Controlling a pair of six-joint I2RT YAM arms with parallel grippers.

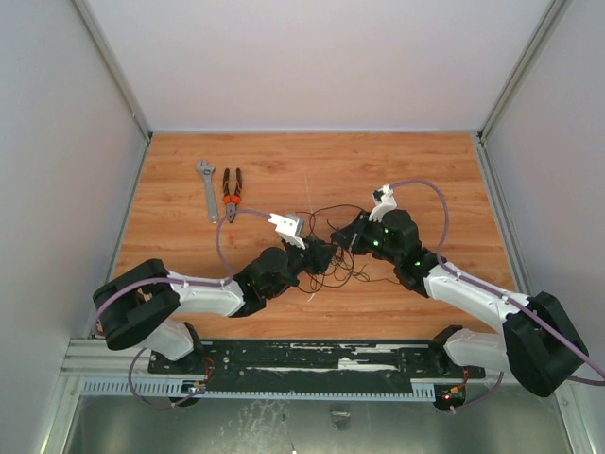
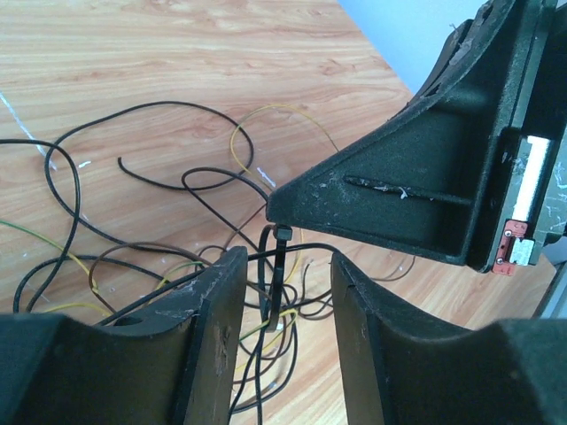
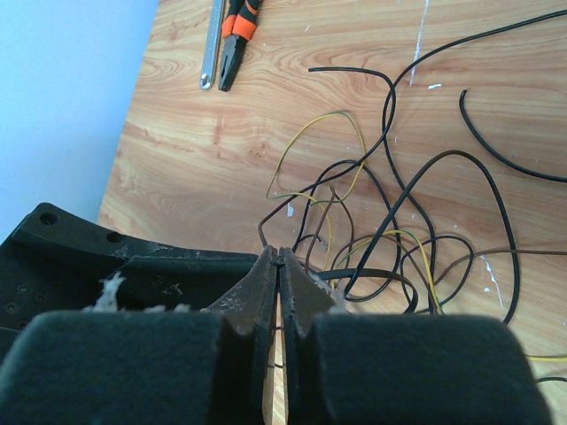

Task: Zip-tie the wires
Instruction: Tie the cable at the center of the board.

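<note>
The wires (image 1: 326,213) lie in a loose tangle of black, brown and yellow strands (image 2: 190,173) at mid-table, spread ahead of the right fingers (image 3: 390,226). My right gripper (image 1: 342,236) is shut, its jaws pressed together (image 3: 280,254), and it pinches the head of the zip tie at its tip (image 2: 275,212). The zip tie (image 2: 279,274), a flat black strip, hangs straight down from that tip into the tangle. My left gripper (image 1: 326,255) stands open astride the strip (image 2: 288,255), both fingers apart from it. In the right wrist view the fingers hide most of the tie.
A grey wrench (image 1: 207,189) and orange-handled pliers (image 1: 232,194) lie side by side at the back left of the wooden table, also in the right wrist view as pliers (image 3: 237,35) and wrench (image 3: 213,44). White walls enclose the table on three sides.
</note>
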